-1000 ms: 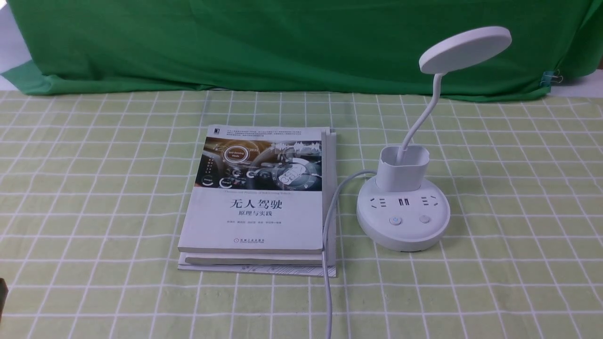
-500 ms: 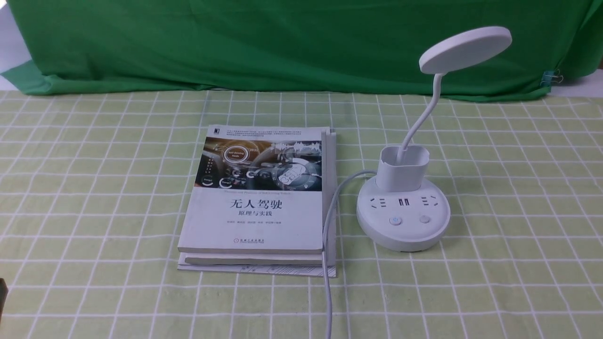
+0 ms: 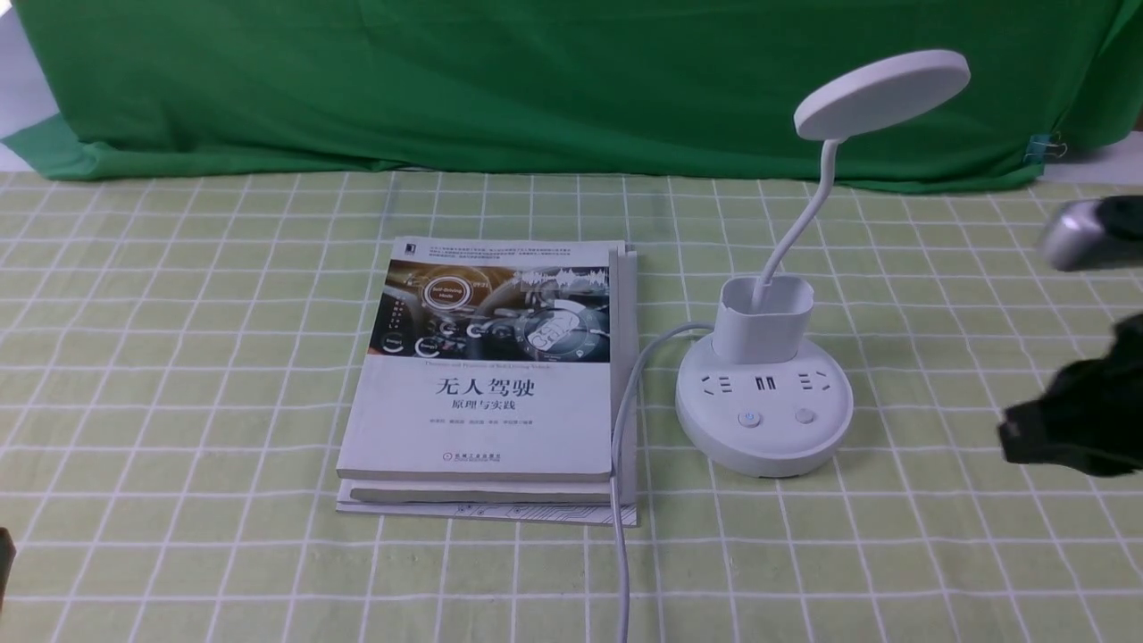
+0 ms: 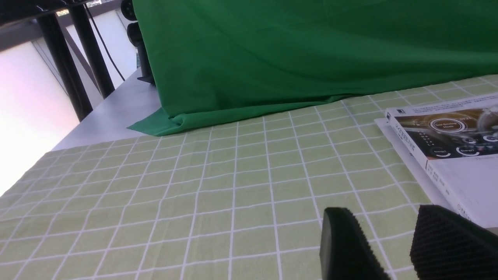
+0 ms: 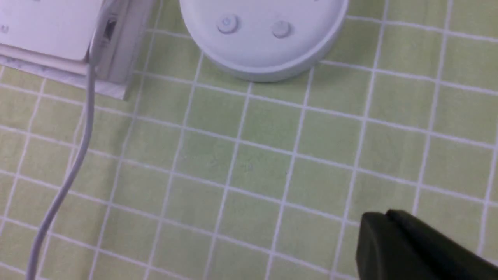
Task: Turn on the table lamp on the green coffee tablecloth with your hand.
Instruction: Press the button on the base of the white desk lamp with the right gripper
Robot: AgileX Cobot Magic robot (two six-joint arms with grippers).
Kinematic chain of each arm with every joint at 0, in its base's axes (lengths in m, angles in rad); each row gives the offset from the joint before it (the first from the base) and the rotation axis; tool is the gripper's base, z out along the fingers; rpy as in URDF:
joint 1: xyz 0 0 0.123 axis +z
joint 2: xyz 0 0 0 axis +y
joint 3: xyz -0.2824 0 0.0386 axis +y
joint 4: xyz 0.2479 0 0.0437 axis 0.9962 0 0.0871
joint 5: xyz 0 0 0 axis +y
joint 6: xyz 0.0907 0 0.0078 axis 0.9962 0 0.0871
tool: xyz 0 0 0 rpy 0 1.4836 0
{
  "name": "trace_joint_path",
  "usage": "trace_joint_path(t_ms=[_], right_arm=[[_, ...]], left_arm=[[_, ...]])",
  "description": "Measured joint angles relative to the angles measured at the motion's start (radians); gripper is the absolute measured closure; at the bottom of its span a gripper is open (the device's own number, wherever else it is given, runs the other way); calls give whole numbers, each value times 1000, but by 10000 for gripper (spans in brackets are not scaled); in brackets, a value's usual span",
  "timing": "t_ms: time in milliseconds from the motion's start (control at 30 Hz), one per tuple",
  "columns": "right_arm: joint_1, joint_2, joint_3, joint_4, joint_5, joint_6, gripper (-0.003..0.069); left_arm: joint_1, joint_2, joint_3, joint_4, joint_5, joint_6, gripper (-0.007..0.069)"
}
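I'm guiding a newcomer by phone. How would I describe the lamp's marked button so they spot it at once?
On the checked green coffee tablecloth, right of the books, stands the white table lamp. On its round base's near edge sit two small buttons. Take the left button: it bears a bluish mark, while the right button is plain.

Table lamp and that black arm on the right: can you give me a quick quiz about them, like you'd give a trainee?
1. True or false: the right gripper is apart from the table lamp.
2. What lies on the green coffee tablecloth beside the lamp's base, on the robot's left of it? A. books B. a mug C. a phone
3. Fill in: the lamp's base shows ___ round buttons.
Key: 1 true; 2 A; 3 two.
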Motion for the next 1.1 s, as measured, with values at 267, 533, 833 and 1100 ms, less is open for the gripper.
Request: trace_joint_path(t_ms=[267,533,833,1100], right_arm=[[149,367,-186,-8,-92,-38,625],[149,539,-295,-76,-134,-27,625],[148,607,-352,-85,-145,-16,625],[147,666,-368,-81,-135,-1,624]], left_arm=[[0,0,0,0,0,0,383],[0,0,0,0,0,0,383],[0,0,0,0,0,0,383],[0,0,0,0,0,0,383]])
